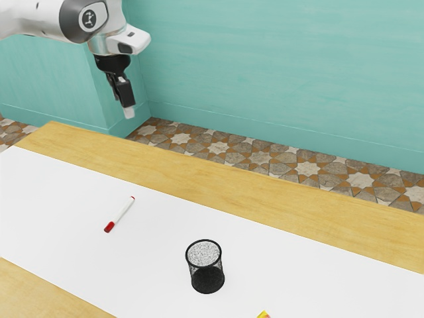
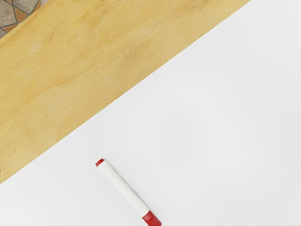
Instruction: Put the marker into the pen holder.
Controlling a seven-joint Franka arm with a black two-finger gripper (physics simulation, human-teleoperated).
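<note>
High over the table, my black gripper [image 1: 128, 111] hangs in the exterior view's upper left, well above the marker and apart from it. Whether it is open or shut cannot be made out. The white marker [image 1: 120, 214] with a red cap lies flat on the white sheet. In the wrist view the marker [image 2: 123, 188] lies at a slant, its red cap cut off by the lower edge. A round black mesh pen holder [image 1: 207, 278] stands upright on the sheet, toward the exterior view's right from the marker, with no marker in it.
A white sheet [image 1: 76, 211] covers the middle of the wooden table [image 1: 199, 174]. A small yellow and orange thing [image 1: 264, 315] shows at the exterior view's lower edge, near the pen holder. Behind the table is a teal wall [image 1: 278, 79].
</note>
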